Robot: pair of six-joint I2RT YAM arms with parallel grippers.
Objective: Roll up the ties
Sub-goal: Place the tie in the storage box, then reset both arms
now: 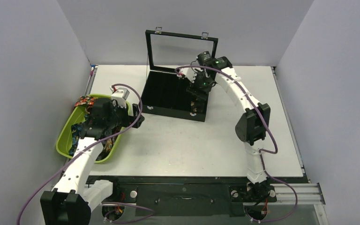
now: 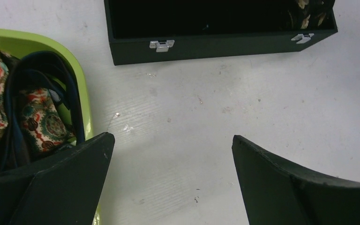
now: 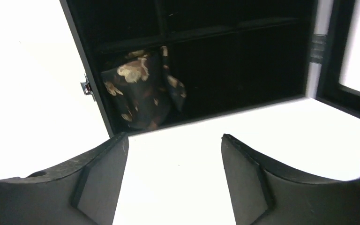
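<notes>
1. Right claw [image 3: 173, 140] hangs over the near right corner of the black box [image 3: 90, 65]. Its jaws are apart with nothing between them, so it's open and empty.
2. Just ahead of it, the dark tie with tan-gold florals [image 3: 138, 93] sits bunched up in the corner compartment by the clasp. I'd call that one done.
3. Left claw [image 2: 171, 140] is spread wide too, also empty, over the bench [image 2: 192, 112] right at the edge of the green bin [image 2: 85, 101].
4. The rest of the ties [image 2: 37, 117] are heaped in that bin, off to the claw's left in the wrist view and touching nothing but each other and the bin.
5. The bit that matters is that the left arm is right beside the heap, while the right arm is well apart, across the bench.
6. No clean long axis to line up on. The heap is tangled, with one dark blue strip looping over the printed ones, so my guess is the left claw has to swing sideways over the rim and pull one free first.
</notes>
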